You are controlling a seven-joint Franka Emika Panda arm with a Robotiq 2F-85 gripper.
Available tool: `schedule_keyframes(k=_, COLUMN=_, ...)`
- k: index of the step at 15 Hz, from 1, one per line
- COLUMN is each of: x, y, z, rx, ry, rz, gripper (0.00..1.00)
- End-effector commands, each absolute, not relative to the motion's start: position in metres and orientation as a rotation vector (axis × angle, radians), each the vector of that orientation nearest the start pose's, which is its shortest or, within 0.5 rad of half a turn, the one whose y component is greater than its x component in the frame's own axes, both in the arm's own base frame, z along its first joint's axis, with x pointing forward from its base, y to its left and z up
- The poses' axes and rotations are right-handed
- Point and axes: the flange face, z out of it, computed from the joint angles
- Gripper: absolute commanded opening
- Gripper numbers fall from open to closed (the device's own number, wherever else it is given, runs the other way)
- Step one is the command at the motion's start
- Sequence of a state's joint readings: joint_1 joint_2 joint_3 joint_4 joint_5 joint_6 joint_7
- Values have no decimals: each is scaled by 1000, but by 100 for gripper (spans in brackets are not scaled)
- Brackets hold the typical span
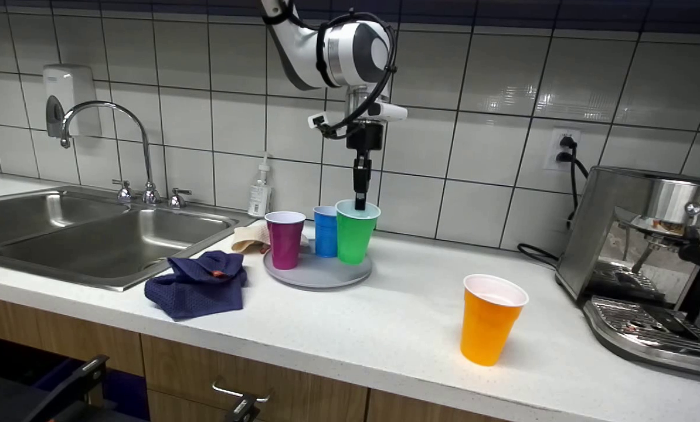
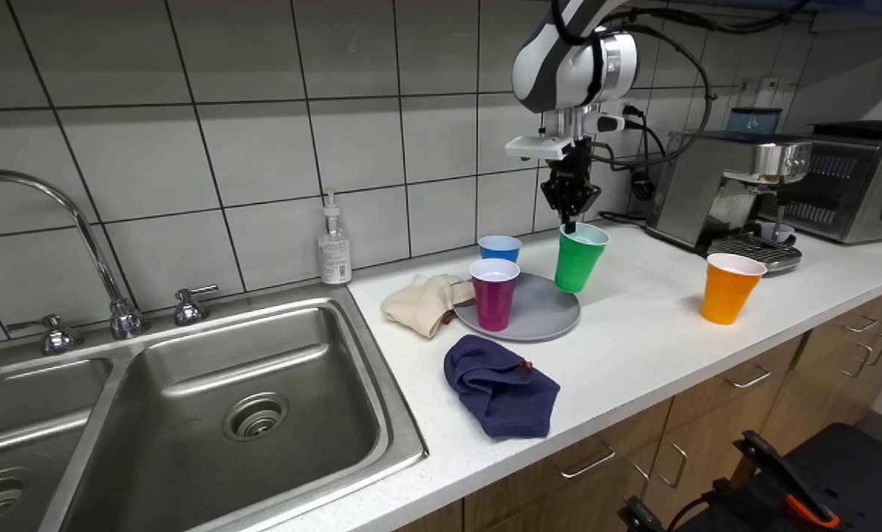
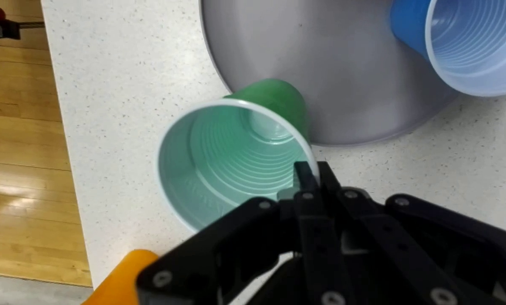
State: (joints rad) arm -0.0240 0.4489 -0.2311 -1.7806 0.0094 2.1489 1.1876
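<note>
My gripper [image 3: 316, 167] is shut on the rim of a green cup [image 3: 236, 148], one finger inside the cup and one outside. The green cup [image 2: 580, 260] leans a little, its base over the edge of a round grey plate [image 2: 544, 318]. Whether that base touches the plate, I cannot tell. A blue cup [image 1: 325, 234] and a purple cup [image 1: 285, 241] stand upright on the plate in both exterior views. Apart from these, an orange cup [image 1: 489, 325] stands on the counter; only part of it shows in the wrist view.
A navy cloth [image 1: 200, 287] and a beige cloth [image 2: 420, 303] lie near the plate. Beyond them is a steel sink [image 2: 404, 443] with a tap. A soap bottle [image 2: 334, 247] stands by the tiled wall. A coffee machine [image 1: 637, 205] occupies the counter's far side.
</note>
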Motion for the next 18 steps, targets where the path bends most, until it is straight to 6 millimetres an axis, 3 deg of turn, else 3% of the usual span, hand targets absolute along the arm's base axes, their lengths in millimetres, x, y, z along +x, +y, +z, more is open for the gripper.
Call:
schedule_keyframes(k=1, x=642, y=-150, z=299, rx=-2397, ry=2191, rz=60, gripper=1)
schedule_keyframes(k=10, x=667, y=-144, z=270, rx=-2355, ry=2264, rz=56, gripper=1)
schedule_keyframes(k=18, x=683, y=-144, z=262, rx=-2311, ry=2287, rz=66, gripper=1)
